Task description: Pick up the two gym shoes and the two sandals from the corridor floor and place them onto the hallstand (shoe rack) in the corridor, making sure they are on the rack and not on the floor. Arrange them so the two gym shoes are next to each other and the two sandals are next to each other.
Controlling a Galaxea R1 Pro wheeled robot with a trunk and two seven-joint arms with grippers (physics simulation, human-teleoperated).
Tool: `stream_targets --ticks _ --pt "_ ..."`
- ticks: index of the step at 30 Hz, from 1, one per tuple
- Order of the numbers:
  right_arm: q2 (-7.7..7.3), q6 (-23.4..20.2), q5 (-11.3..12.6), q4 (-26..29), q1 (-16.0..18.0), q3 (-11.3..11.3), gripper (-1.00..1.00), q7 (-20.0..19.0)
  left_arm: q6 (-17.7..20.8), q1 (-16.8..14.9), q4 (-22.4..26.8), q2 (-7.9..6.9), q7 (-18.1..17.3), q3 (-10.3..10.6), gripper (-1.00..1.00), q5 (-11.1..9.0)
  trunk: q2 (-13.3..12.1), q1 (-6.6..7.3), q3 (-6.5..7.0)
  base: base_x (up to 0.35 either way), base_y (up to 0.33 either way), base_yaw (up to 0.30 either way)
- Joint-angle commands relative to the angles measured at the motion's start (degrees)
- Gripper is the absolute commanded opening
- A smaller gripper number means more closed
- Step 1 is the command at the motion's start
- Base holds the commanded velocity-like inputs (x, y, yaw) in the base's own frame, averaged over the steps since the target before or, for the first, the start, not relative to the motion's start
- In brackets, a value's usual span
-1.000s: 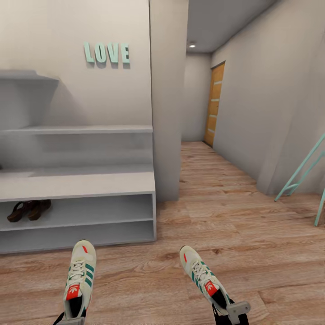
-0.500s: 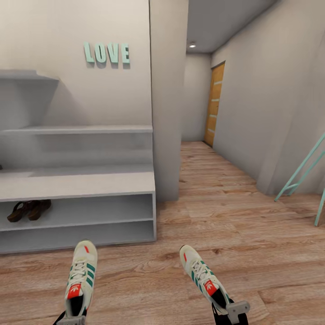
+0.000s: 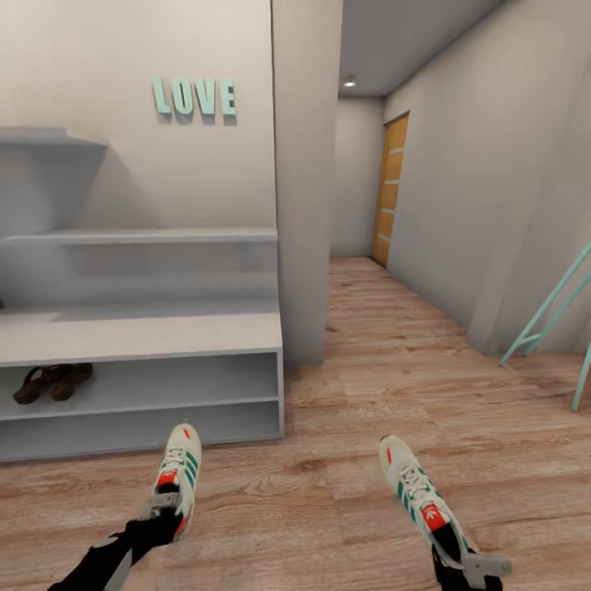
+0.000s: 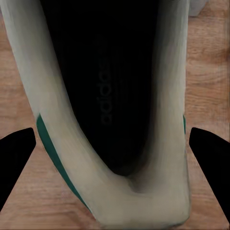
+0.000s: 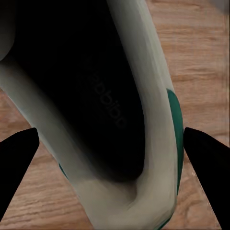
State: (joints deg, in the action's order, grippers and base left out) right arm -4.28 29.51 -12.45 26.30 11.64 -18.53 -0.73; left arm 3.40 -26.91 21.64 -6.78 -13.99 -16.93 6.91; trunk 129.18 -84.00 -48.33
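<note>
Each gripper holds one cream-white gym shoe with green stripes by its heel, toes pointing away from me. My left gripper (image 3: 164, 502) is shut on the left gym shoe (image 3: 184, 468), just in front of the hallstand (image 3: 148, 336). My right gripper (image 3: 478, 566) is shut on the right gym shoe (image 3: 417, 491) over the corridor floor (image 3: 345, 460). In the left wrist view the shoe opening (image 4: 110, 96) lies between black fingertips (image 4: 14, 163). The right wrist view shows the other shoe (image 5: 96, 110) between fingertips (image 5: 208, 158). The two brown sandals (image 3: 53, 382) sit side by side on the upper low shelf, at the left.
A grey wall pillar (image 3: 305, 180) stands right of the hallstand. The corridor runs on to an orange door (image 3: 389, 190). Mint-green metal legs (image 3: 558, 312) lean at the right wall. "LOVE" letters (image 3: 194, 97) hang on the wall.
My left arm has carried its gym shoe forward and to the right, closer to the rack. My right arm has shifted its gym shoe to the right. The view itself has not moved.
</note>
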Motion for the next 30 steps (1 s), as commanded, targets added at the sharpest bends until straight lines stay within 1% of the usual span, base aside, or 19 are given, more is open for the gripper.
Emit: stream_targets --ticks 1,4,5,7,8,10,11,12,14,15,19,20,22,23,26,30 --pt "-0.69 0.2 0.3 0.0 0.1 -0.8 -1.0 -0.1 3.2 -1.5 0.9 0.05 -0.5 -0.4 -1.0 0.7 0.0 0.01 -0.06 0.0 0.0 0.0" --pt "-1.61 0.1 1.8 0.0 0.1 -1.2 -1.0 -0.1 7.1 -3.9 1.5 0.03 -0.5 -0.1 -1.0 1.0 0.0 0.01 -0.06 0.0 0.0 0.0" --pt "-2.22 0.1 2.7 0.0 0.1 -1.3 -1.0 -0.1 9.5 -5.6 1.8 0.02 -0.4 0.5 -1.0 1.4 0.0 0.01 -0.06 0.0 0.0 0.0" --pt "-2.91 -0.1 3.5 0.2 0.1 -1.5 -1.0 -0.1 11.8 -7.2 2.0 0.02 -0.3 1.2 -1.0 1.9 0.0 0.01 -0.06 0.0 0.0 0.0" --pt "-3.7 -0.6 4.4 0.5 0.1 -1.5 -1.0 -0.1 13.7 -8.7 2.1 0.01 -0.2 1.9 -1.0 2.5 0.0 0.01 -0.06 0.0 0.0 0.0" --pt "-4.52 -1.5 5.4 0.9 0.1 -1.6 -1.0 -0.1 15.5 -10.1 2.1 -0.01 -0.1 2.6 -1.0 3.0 0.0 0.01 -0.06 0.0 0.0 0.0" --pt "-4.94 -2.2 5.9 1.2 0.1 -1.6 -1.0 -0.1 16.3 -10.8 2.2 -0.02 -0.1 2.8 -1.0 3.3 0.0 0.01 -0.06 0.0 0.0 0.0" --pt "-5.79 -3.8 7.3 1.7 0.1 -1.6 -1.0 -0.1 17.8 -12.2 2.2 -0.04 0.1 3.1 -1.0 3.6 0.0 0.01 -0.06 0.0 0.0 0.0" --pt "-6.63 -5.8 8.9 2.2 0.1 -1.7 -1.0 -0.1 19.4 -13.4 2.2 -0.06 0.3 3.4 -1.0 3.8 0.0 0.01 -0.06 0.0 0.0 0.0" --pt "-7.43 -7.8 10.7 2.6 0.1 -1.7 -1.0 -0.1 21.0 -14.5 2.2 -0.11 0.7 3.5 -1.0 4.0 0.0 0.01 -0.06 0.0 0.0 0.0" --pt "-8.89 -11.1 14.4 3.3 0.1 -1.6 -1.0 -0.2 23.6 -16.3 2.2 -0.29 1.6 3.6 -1.0 4.1 0.0 0.01 -0.06 0.0 0.0 0.0" --pt "-9.53 -12.1 16.0 3.4 0.1 -1.6 -1.0 -0.2 24.4 -17.0 2.2 -0.37 1.9 3.7 -1.0 4.1 0.0 0.01 -0.06 0.0 0.0 0.0" --pt "-9.97 -12.8 17.1 3.6 0.1 -1.6 -1.0 -0.2 25.0 -17.5 2.2 -0.43 2.1 3.7 -1.0 4.2 0.0 0.01 -0.06 0.0 0.0 0.0" --pt "-10.34 -13.4 18.1 3.7 0.1 -1.5 -1.0 -0.2 25.5 -18.1 2.3 -0.45 2.3 3.7 -1.0 4.1 0.0 0.01 -0.06 0.0 0.0 0.0" --pt "-10.32 -13.8 18.9 3.7 0.1 -1.3 -1.0 -0.2 25.9 -18.5 2.3 -0.22 2.4 3.8 -1.0 4.1 0.0 0.01 -0.06 0.0 0.0 0.0" --pt "-10.23 -14.0 19.1 3.8 0.1 -1.2 -1.0 -0.2 26.0 -18.6 2.4 -0.28 2.5 3.8 -1.0 4.2 0.0 0.01 -0.06 0.005 0.0 0.0"
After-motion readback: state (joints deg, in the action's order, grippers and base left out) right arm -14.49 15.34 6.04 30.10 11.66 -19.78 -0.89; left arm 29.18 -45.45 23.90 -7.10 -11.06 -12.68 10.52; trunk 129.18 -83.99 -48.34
